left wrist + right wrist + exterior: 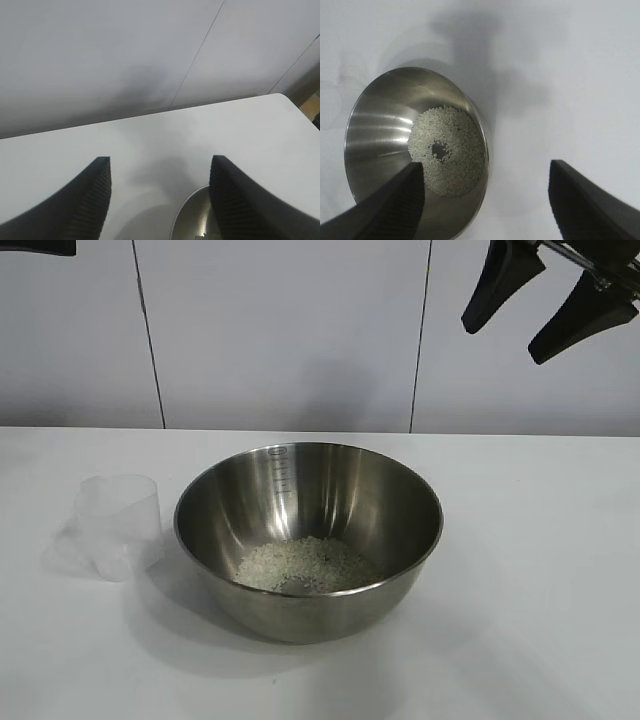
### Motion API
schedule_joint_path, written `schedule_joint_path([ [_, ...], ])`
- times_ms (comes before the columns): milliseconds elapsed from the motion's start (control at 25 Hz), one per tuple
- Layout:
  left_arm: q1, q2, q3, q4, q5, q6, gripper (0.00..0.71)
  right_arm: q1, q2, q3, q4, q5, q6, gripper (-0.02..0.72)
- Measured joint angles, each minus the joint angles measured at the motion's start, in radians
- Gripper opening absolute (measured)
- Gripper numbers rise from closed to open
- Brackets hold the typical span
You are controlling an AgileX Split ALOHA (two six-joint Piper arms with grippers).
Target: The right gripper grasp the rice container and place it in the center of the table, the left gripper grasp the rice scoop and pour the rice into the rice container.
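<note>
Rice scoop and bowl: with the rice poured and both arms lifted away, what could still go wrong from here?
1. The rice scoop stands right beside the rice container; a descending left gripper, open, could tip the light cup.
2. The right gripper, open and high above the table, could clip the bowl's rim if it comes down, scattering the rice.

Shiny steel rice container (pixel 308 540), clear-plastic rice scoop (pixel 118 522)
</note>
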State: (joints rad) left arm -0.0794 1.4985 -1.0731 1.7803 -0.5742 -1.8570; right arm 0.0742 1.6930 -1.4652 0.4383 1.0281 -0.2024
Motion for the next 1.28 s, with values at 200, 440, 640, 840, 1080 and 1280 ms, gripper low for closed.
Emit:
schedule_joint_path([
  [200, 0.000, 0.000, -0.019, 0.000, 0.004, 0.210, 0.460, 0.000, 0.000, 0.000, 0.000, 0.000, -0.001, 0.486],
  [440, 0.000, 0.001, -0.037, -0.113, 0.358, 0.296, 0.461, 0.000, 0.000, 0.000, 0.000, 0.001, -0.001, 0.486],
  [640, 0.000, 0.002, -0.042, -0.148, 0.531, 0.471, 0.461, 0.000, 0.000, 0.000, 0.001, 0.001, -0.001, 0.486],
  [840, 0.000, 0.002, -0.045, -0.400, 0.574, 0.417, 0.461, 0.000, 0.000, 0.000, 0.003, 0.001, -0.003, 0.486],
  [1080, 0.000, 0.002, -0.066, -0.830, 0.582, 0.249, 0.461, 0.000, 0.000, 0.000, 0.004, 0.001, -0.003, 0.486],
  [1280, 0.000, 0.002, -0.066, -0.912, 0.379, 0.223, 0.461, 0.000, 0.000, 0.000, 0.004, 0.001, -0.005, 0.486],
])
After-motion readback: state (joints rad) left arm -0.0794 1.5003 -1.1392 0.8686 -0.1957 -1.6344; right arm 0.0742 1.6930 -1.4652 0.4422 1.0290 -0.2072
